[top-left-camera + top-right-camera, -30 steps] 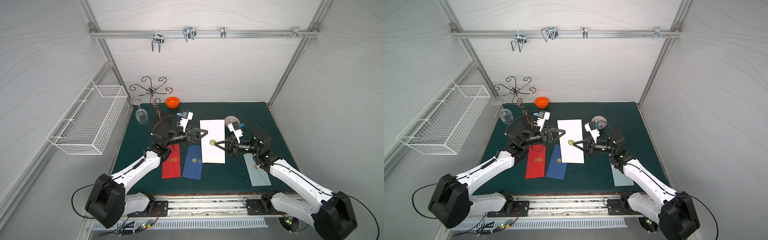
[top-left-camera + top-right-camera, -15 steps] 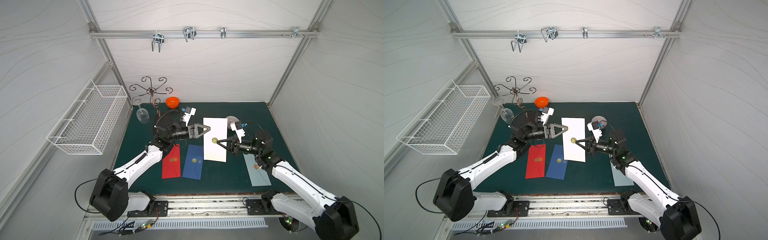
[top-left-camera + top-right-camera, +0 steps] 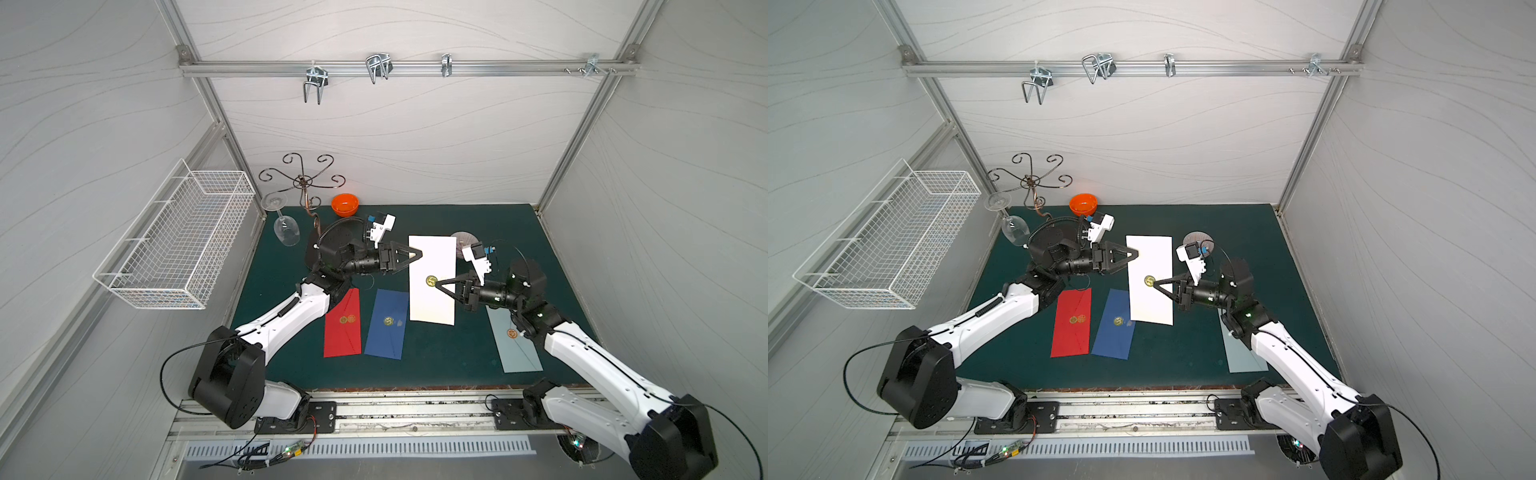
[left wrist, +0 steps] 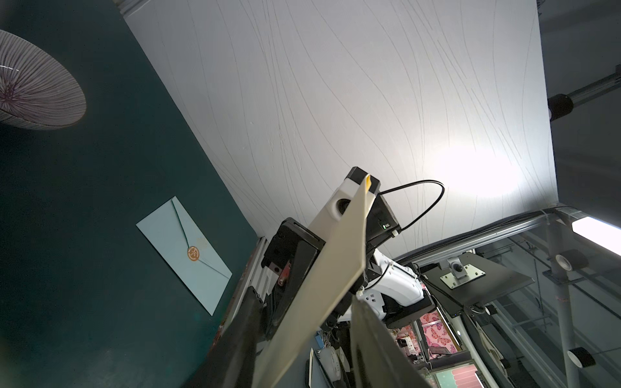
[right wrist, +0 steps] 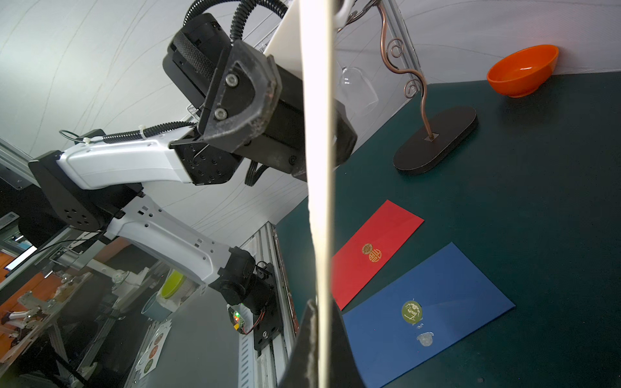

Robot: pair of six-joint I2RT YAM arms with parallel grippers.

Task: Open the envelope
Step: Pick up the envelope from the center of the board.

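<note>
Left fingers (image 3: 417, 253) farther back; envelope (image 3: 432, 299) lengthwise front-to-back

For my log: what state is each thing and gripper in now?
white envelope: lifted, held
right gripper: shut on white envelope
left gripper: open
red envelope: flat, closed
blue envelope: flat, closed
pale blue envelope: flat, closed
orange bowl: upright, empty
wine glass: hanging inverted

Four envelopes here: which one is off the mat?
The white envelope: the right gripper holds it in the air near its gold seal. The red envelope, dark blue envelope and light blue envelope lie flat on the green mat.
</note>
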